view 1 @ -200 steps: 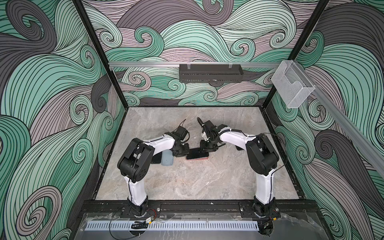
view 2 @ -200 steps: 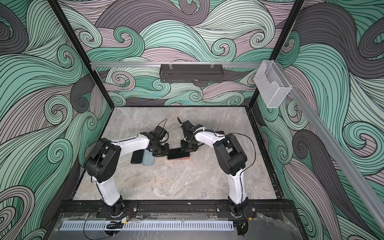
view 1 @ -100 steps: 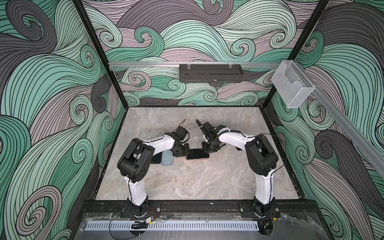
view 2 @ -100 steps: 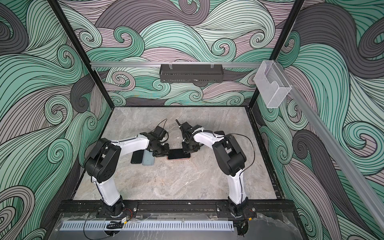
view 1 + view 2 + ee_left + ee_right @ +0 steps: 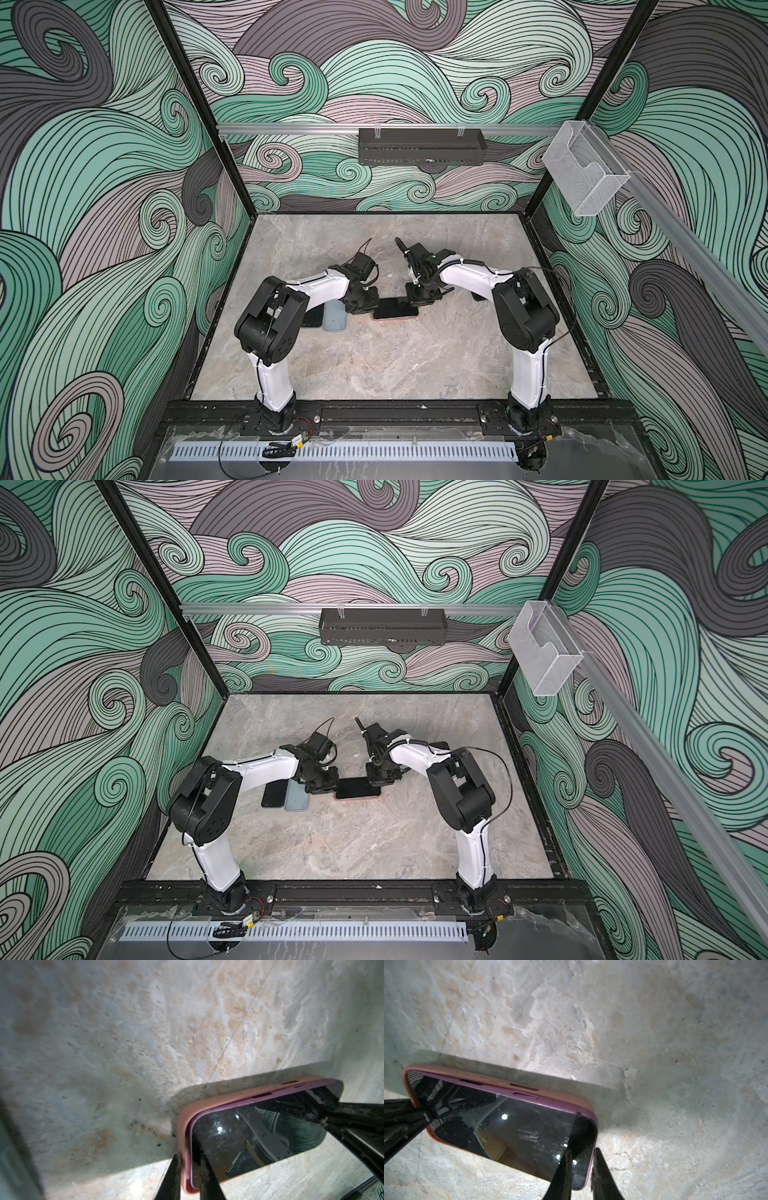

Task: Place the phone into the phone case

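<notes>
Crowded on the left
Grey-blue slab (image 5: 334,316) and dark slab (image 5: 312,319) sit beside the left gripper (image 5: 369,308); table (image 5: 395,365) front lies open.

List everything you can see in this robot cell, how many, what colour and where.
phone: one, black screen, purple rim, table centre, inside the case.
phone case: one, pink, around that phone.
second phone: one, black, flat, left of the phone case.
grey-blue slab: one, case or phone unclear, touching the second phone.
tray: one, black, rear rail.
holder: one, clear, right rail.
table: one, grey marble.
left gripper: one, black, pinching the phone case's end.
right gripper: one, black, closed over the phone's opposite end.
</notes>
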Available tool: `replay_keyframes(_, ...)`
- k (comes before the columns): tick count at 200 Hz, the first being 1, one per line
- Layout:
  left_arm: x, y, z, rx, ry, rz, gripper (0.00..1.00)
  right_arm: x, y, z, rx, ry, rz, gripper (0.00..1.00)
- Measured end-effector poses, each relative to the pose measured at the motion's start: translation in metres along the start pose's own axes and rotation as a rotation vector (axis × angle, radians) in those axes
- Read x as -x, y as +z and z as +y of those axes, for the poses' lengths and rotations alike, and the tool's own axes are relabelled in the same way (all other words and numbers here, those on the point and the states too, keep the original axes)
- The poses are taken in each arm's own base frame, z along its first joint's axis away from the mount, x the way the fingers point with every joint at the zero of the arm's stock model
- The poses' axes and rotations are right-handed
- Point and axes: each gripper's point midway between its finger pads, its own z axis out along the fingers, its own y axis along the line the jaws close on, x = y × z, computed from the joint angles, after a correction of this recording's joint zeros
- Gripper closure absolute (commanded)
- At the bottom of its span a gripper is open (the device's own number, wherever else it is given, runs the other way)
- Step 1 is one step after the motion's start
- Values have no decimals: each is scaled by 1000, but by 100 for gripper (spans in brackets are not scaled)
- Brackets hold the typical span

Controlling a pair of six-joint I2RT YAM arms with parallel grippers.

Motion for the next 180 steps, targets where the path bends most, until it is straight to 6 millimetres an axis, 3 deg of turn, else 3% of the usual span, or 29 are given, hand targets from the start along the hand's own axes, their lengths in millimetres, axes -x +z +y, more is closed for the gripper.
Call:
replay_keyframes(110,0,1,0,-78,-32,26,81,0,1,5,29,-5,-9,83)
replay_keyframes(180,-1,0,3,-70,-30,14,83,-4,1,7,-10,-42,-13,71)
